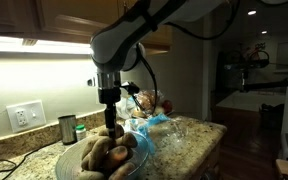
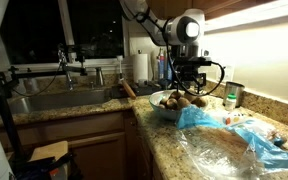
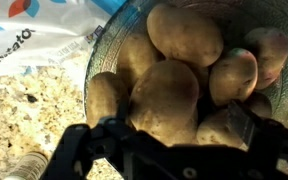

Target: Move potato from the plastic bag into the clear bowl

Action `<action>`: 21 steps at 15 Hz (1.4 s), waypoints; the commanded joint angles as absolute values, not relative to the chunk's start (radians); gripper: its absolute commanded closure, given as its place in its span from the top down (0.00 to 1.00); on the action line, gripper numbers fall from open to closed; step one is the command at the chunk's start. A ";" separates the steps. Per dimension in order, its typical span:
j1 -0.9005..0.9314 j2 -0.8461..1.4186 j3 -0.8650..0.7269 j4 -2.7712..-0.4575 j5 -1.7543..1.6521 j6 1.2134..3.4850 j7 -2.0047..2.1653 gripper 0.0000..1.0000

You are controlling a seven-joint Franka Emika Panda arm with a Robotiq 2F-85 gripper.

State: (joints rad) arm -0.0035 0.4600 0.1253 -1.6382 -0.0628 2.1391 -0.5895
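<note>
The clear bowl (image 3: pixel 102 58) holds several brown potatoes (image 3: pixel 184 35). It shows in both exterior views (image 1: pixel 142 152) (image 2: pixel 167 110) on the granite counter. My gripper (image 3: pixel 177 125) hangs straight down over the bowl (image 1: pixel 109 122) (image 2: pixel 187 86). Its fingers are spread wide on either side of a large potato (image 3: pixel 164 98) that lies on the pile. The right finger stands clear of it. The plastic bag (image 3: pixel 39 30) lies just beside the bowl, blue and clear in both exterior views (image 1: pixel 162 126) (image 2: pixel 229 135).
A metal cup (image 1: pixel 67 128) and a small green-topped jar (image 1: pixel 81 131) stand by the wall. A sink (image 2: pixel 54 100) with a faucet lies beyond the bowl. A paper towel roll (image 2: pixel 141 68) and a can (image 2: pixel 231 97) stand near the backsplash.
</note>
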 commanded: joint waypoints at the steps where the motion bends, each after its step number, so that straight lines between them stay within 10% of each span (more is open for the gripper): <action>1: 0.005 0.445 0.115 -1.660 -0.085 2.137 -0.570 1.00; 21: 0.006 0.447 0.117 -1.680 -0.083 2.132 -0.569 1.00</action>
State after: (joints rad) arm -0.0003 0.4635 0.1255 -1.6622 -0.0662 2.1384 -0.5893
